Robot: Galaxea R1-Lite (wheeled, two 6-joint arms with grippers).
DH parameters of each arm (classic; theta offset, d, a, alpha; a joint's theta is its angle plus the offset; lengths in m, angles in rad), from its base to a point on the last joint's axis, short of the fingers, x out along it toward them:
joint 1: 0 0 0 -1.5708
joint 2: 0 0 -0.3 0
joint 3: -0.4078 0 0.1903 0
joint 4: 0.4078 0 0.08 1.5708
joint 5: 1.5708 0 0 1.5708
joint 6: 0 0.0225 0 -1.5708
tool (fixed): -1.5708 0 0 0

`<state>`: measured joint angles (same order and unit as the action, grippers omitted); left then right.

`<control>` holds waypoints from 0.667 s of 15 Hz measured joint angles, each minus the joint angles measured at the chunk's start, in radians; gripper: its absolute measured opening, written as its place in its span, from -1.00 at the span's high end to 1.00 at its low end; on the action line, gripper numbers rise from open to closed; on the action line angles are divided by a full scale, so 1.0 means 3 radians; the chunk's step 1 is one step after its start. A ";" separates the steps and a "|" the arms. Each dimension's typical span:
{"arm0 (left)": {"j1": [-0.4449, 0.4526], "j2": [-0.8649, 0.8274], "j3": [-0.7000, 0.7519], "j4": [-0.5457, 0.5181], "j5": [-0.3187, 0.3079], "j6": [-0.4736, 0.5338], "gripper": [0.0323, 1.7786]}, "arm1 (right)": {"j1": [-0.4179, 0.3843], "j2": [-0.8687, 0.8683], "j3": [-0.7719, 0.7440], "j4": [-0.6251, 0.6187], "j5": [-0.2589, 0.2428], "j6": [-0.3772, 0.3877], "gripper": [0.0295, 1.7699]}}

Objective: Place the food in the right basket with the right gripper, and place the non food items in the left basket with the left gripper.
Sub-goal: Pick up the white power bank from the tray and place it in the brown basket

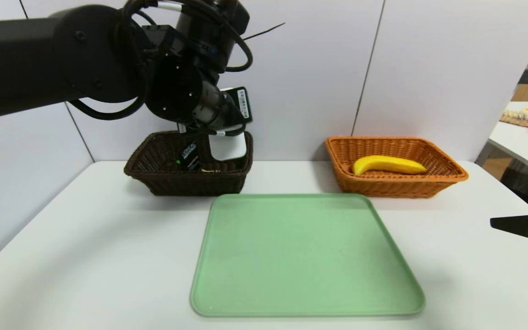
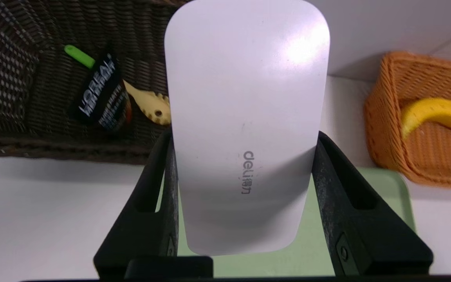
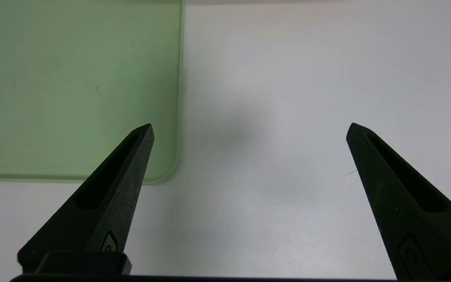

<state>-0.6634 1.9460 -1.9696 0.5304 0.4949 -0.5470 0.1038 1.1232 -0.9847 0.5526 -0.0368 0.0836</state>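
Observation:
My left gripper (image 2: 244, 135) is shut on the white rounded case (image 2: 245, 98), one black finger on each long side. In the head view the case (image 1: 228, 146) hangs at the right end of the dark brown left basket (image 1: 154, 176), its lower end above the rim. Inside that basket (image 2: 10, 78) lie the dark L'Oreal tube (image 2: 100, 94) and the yellow pasta spoon (image 2: 149, 105) with its green handle. The banana (image 1: 390, 165) lies in the orange right basket (image 1: 447, 181). At the table's right edge my right gripper (image 3: 250, 127) hovers open and empty over bare table.
A green tray (image 1: 305, 256) with nothing on it takes up the middle of the white table, in front of both baskets. A wall stands right behind the baskets. A second table (image 1: 520, 142) with small items stands off to the far right.

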 joint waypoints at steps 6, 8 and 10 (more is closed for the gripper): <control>0.0479 0.0492 0.0001 -0.0948 0.0014 0.0538 -0.08 | -0.0061 -0.0028 0.0005 0.0010 0.0032 -0.0004 -0.92; 0.0538 0.0672 0.0004 -0.1347 0.0013 0.0656 -0.08 | -0.0067 -0.0048 0.0005 0.0011 0.0032 -0.0004 -0.92; 0.0549 0.0815 0.0004 -0.1554 0.0009 0.0675 -0.09 | -0.0082 -0.0062 0.0005 0.0012 0.0033 -0.0006 -0.92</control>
<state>-0.4987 2.1904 -1.9685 0.0643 0.4974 -0.3445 0.0794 1.1045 -0.9832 0.5562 -0.0268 0.0817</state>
